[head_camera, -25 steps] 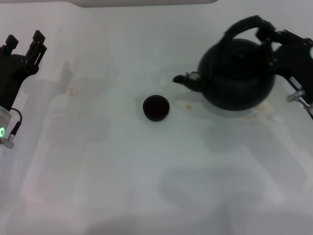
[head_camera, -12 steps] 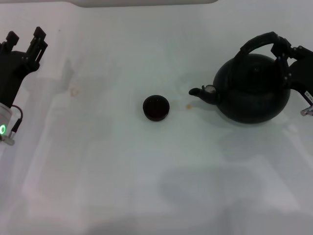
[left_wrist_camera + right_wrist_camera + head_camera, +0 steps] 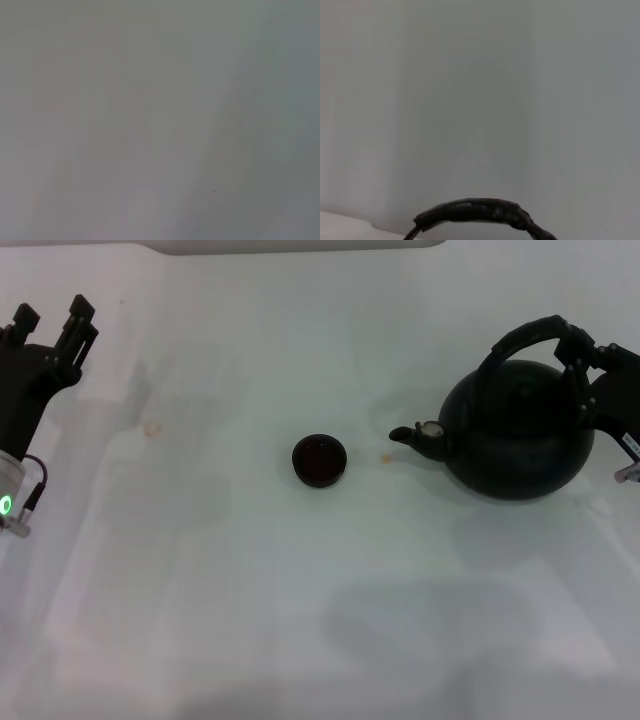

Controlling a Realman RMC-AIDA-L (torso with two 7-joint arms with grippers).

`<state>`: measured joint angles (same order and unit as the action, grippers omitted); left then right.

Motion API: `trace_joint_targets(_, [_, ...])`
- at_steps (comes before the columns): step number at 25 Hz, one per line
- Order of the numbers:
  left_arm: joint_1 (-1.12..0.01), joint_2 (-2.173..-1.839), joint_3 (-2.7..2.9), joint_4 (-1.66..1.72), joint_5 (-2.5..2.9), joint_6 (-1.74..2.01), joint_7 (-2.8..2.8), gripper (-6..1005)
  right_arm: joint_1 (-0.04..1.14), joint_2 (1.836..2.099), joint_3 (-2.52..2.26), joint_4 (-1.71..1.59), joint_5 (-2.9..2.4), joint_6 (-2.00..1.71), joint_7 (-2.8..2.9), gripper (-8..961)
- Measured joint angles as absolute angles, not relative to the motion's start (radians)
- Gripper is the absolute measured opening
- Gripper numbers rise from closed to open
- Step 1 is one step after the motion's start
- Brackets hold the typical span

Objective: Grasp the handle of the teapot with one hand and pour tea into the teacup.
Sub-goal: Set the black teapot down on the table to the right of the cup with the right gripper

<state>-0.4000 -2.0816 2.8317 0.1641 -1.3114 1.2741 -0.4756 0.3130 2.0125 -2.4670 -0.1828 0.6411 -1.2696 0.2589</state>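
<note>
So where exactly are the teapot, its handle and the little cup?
teapot (image 3: 520, 445), head view, on its round belly.
handle (image 3: 522, 337), head view, top of the arch.
cup (image 3: 319, 460), head view, its dark inside.

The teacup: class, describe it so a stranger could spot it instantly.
On the white table, look near the middle, off the spout end of the big black teapot. The teacup stands alone there: a tiny round black cup, without a handle.

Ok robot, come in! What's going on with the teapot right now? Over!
Right gripper shut on the handle, teapot upright at table's right, spout toward teacup. Left gripper parked far left. Nothing between spout and cup.
</note>
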Motion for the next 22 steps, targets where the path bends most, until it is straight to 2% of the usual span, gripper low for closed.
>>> trace_joint_targets(18, [-0.401, -2.082, 2.832, 0.164, -1.312, 1.275, -0.476, 760, 0.301, 2.014, -2.468, -0.192, 0.643, -1.281, 0.267, 127])
trace_joint_targets(22, [-0.400, -2.082, 2.832, 0.164, -1.310, 1.275, -0.475, 760, 0.291, 2.014, -2.468, -0.193, 0.642, -1.291, 0.274, 334])
